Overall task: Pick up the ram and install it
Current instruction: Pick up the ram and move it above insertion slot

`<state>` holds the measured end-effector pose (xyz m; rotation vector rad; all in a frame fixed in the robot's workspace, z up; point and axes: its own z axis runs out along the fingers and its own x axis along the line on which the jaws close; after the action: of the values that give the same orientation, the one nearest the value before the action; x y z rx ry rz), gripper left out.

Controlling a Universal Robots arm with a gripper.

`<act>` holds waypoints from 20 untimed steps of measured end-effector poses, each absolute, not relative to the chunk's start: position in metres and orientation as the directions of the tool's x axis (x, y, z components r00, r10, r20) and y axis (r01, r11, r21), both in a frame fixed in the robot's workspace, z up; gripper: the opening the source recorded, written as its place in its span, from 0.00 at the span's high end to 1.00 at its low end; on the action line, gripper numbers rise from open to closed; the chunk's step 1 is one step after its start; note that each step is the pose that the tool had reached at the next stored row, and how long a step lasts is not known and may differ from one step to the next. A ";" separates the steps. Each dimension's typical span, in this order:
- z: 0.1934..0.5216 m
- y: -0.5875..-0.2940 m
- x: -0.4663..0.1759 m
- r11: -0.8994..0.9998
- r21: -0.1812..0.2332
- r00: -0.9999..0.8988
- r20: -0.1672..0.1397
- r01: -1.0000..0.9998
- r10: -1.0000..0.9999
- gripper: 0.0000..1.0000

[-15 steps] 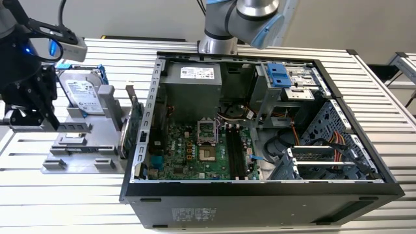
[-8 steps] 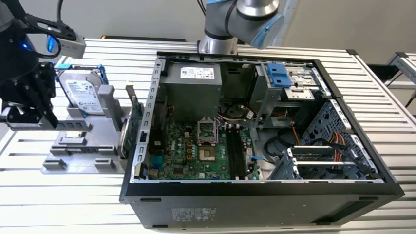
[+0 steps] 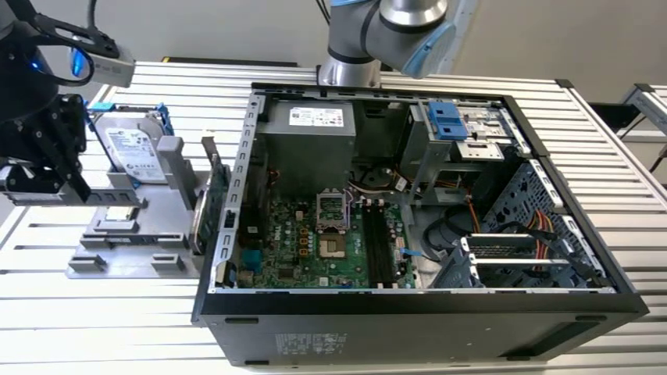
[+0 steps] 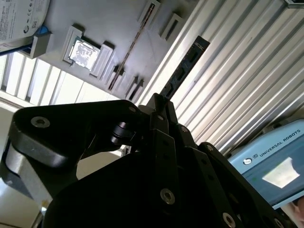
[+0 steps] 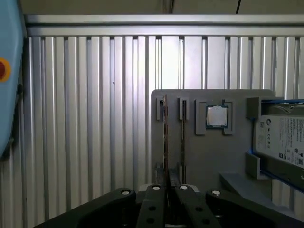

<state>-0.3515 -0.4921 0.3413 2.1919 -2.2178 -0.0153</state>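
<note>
Jaws around one ram [image 4: 182, 68]; one chip [image 4: 84, 51] beyond.

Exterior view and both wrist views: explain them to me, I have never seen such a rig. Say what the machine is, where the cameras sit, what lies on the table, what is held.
The machine is one robot arm standing beyond an open computer case. The exterior view comes from a camera off the arm, looking down on the ribbed metal table. Both wrist views come from cameras riding on the arm, looking past its black gripper. At the exterior view's left of the case sits a grey holder with a silver drive in a blue frame and a small square silver chip. In the second wrist view the gripper is shut on the ram, a thin dark stick.
</note>
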 end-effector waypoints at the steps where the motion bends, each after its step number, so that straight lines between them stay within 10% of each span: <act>1: 0.342 -0.492 -0.351 0.012 0.023 -0.012 0.010 -1.000 -1.000 1.00; 20: 0.359 -0.492 -0.351 0.012 0.023 -0.012 0.010 -1.000 -1.000 1.00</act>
<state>-0.3515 -0.4920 0.3590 2.1919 -2.2178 -0.0153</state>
